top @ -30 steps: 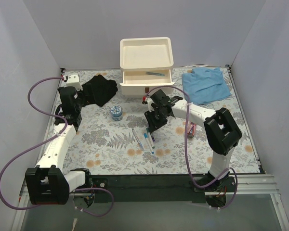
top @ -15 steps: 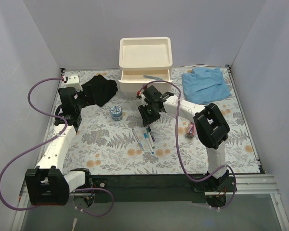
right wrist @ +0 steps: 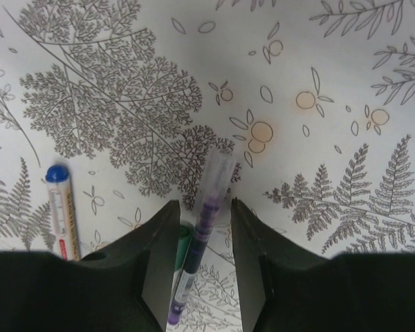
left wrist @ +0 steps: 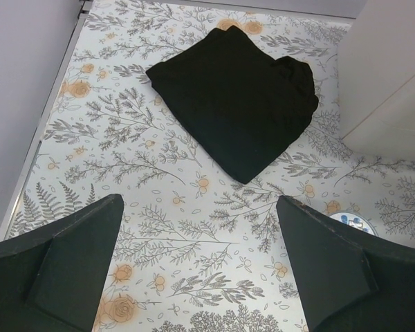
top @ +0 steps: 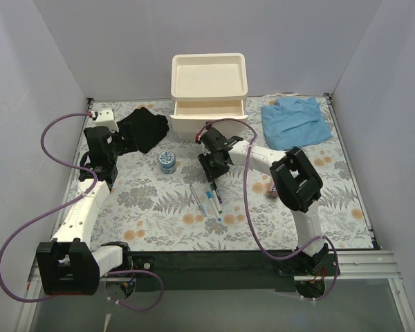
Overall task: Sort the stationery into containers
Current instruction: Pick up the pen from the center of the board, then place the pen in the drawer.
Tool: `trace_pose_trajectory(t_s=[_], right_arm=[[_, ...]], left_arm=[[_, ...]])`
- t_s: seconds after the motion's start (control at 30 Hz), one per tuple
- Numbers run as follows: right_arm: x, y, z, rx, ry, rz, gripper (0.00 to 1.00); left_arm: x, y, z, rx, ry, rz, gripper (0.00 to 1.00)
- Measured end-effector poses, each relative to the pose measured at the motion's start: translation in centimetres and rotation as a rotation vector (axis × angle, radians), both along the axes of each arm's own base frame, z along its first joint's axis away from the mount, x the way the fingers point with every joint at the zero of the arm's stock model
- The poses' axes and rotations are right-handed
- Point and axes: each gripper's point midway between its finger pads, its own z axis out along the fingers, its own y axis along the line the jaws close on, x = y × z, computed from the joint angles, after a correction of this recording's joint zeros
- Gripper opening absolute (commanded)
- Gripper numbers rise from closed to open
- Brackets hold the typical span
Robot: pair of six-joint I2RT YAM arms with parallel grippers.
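Note:
The cream-white organiser [top: 209, 90] stands at the back, its top drawer [top: 209, 109] slightly open. Four pens [top: 207, 200] lie side by side mid-table. My right gripper [top: 213, 173] is low over their far ends. In the right wrist view it [right wrist: 206, 207] is open, its jaws standing either side of a purple pen with a clear cap [right wrist: 209, 228], beside a green pen tip [right wrist: 182, 245] and a white pen with a blue cap [right wrist: 62, 207]. A blue round tub [top: 167, 161] sits left of it. A pink-capped tube [top: 271, 188] lies right. My left gripper [top: 114, 142] [left wrist: 200, 235] is open and empty.
A black cloth [top: 144, 128] [left wrist: 235, 104] lies just ahead of my left gripper. A blue cloth [top: 295, 121] lies at the back right. The organiser's side [left wrist: 394, 90] shows at the right of the left wrist view. Grey walls enclose the table on three sides.
My right gripper moved left and down over the pens. The organiser's top drawer stayed about as far open, and the pen inside no longer shows. The left arm is still.

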Motion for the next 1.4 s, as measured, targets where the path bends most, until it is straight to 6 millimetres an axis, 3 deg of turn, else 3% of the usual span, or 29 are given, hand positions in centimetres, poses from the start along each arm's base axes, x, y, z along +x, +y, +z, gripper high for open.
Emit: trace_pose_trajectory(t_s=[0.1,0.13,0.17,0.27,0.4,0.57,0.67,0.77,0.87,1.0,1.13,1.4], right_arm=[[0.3,0.5,-0.3,-0.005,-0.022,0.001,0.38],[0.3,0.6,-0.3,-0.008,-0.025,0.002,0.30],[0.3,0.6,-0.3,-0.010,-0.029,0.004,0.14],[0.1,0.8,-0.3,-0.010,-0.031,0.008,0.01],[-0.3,0.5,-0.1,-0.007,-0.034,0.007,0.01],[-2.6,-1.6,1.2,-0.039,-0.024,0.045,0.01],[-3.0,-1.8,4.6,-0.013,-0.090,0.109,0.01],[-2.8,-0.8,10.1,0.065,-0.232,0.238,0.01],[-2.2,0.6,17.0,0.154,-0.449,0.404,0.01],[-1.2,1.3,23.7,0.174,-0.728,0.574,0.01],[0.3,1.4,26.7,0.115,-0.928,0.682,0.01],[3.5,1.6,28.8,-0.013,-1.148,0.764,0.01]], left_arm=[[-0.1,0.0,-0.3,-0.002,0.008,0.001,0.95],[-0.1,0.0,-0.4,-0.004,0.008,0.001,0.95],[-0.1,0.0,-0.4,-0.004,0.008,0.001,0.95],[-0.1,0.0,-0.4,-0.004,0.008,0.001,0.95],[-0.1,0.0,-0.4,-0.005,0.008,0.001,0.95],[-0.1,-0.1,-0.5,-0.011,0.008,0.002,0.95],[-0.1,-0.2,-0.6,-0.017,0.006,0.000,0.95],[0.0,-0.3,-0.5,-0.025,0.001,-0.006,0.95],[0.1,-0.7,-0.4,-0.037,-0.007,-0.021,0.94],[0.1,-1.1,-0.4,-0.051,-0.008,-0.038,0.93],[0.1,-1.4,-0.4,-0.062,-0.008,-0.051,0.93],[0.2,-1.8,-0.4,-0.082,-0.008,-0.066,0.91]])
